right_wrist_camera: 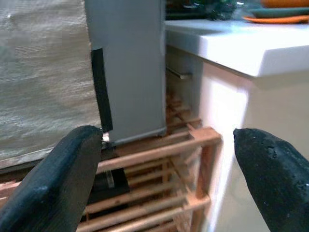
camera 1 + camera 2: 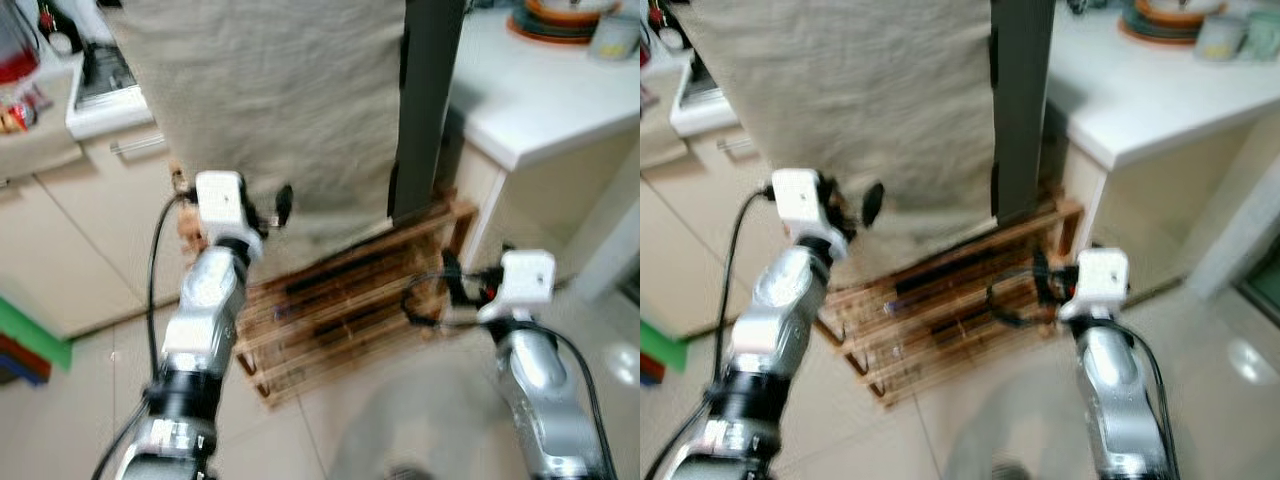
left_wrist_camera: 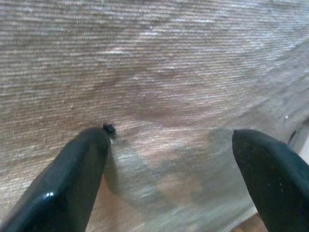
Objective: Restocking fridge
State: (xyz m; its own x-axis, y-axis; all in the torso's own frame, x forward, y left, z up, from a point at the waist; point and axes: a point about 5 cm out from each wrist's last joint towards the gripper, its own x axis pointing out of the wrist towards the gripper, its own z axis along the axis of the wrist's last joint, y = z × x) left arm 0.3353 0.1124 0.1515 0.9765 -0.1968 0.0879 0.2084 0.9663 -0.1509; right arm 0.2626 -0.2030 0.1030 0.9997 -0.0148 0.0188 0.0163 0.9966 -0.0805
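both fingers (image 3: 72,179) wide apart, empty

In view are one fridge (image 2: 290,110) with a brushed beige door, one wooden slatted pallet (image 2: 340,310) under it, one white countertop (image 2: 540,100) carrying one stack of plates (image 2: 555,20), and two grippers, the left gripper (image 3: 169,159) and the right gripper (image 1: 166,169), each spread wide.

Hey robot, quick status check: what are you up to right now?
Left gripper open, up against fridge door. Right gripper open, empty, low near wooden rack. Door shut; counter close beside.
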